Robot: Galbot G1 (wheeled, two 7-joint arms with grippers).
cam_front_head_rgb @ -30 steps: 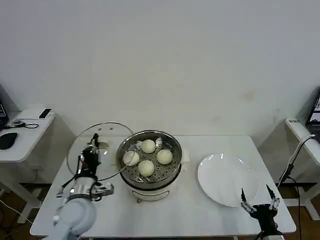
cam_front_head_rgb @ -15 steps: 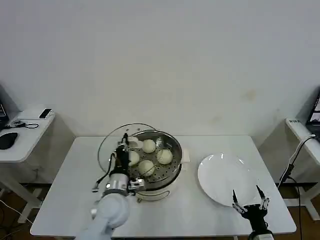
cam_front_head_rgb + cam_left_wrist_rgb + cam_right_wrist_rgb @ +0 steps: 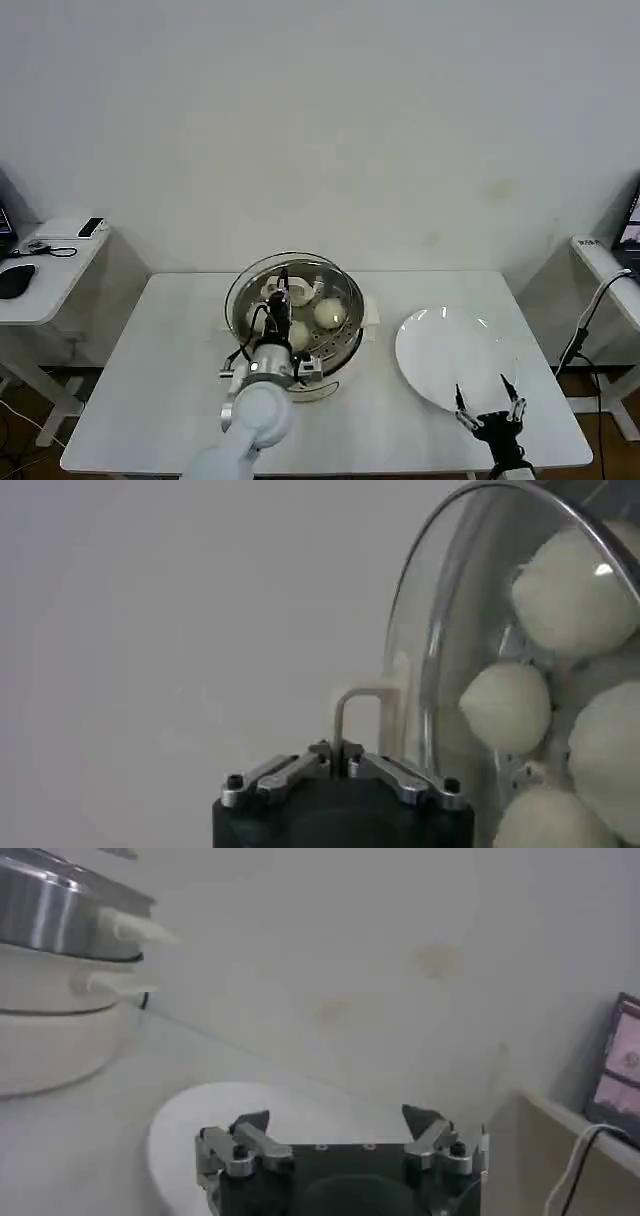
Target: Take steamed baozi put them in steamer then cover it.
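My left gripper (image 3: 283, 291) is shut on the handle (image 3: 343, 720) of the clear glass cover (image 3: 342, 286), holding it over the steel steamer (image 3: 338, 363) in the middle of the table. Several steamed baozi (image 3: 329, 313) lie on the perforated tray inside. In the left wrist view the baozi (image 3: 505, 706) show through the cover's glass (image 3: 470, 620), and my left gripper (image 3: 340, 761) pinches the cream-white handle. My right gripper (image 3: 487, 414) stands open with nothing in it at the table's front right, beside the white plate (image 3: 450, 355).
The white plate (image 3: 235, 1110) lies bare to the right of the steamer (image 3: 45, 918). Side tables stand off both ends of the white table (image 3: 130, 380); the left one holds a phone (image 3: 90, 227) and a mouse (image 3: 14, 281).
My left gripper has carried the cover rightward from beside the steamer to over it. My right gripper has drifted slightly left and lower near the front edge.
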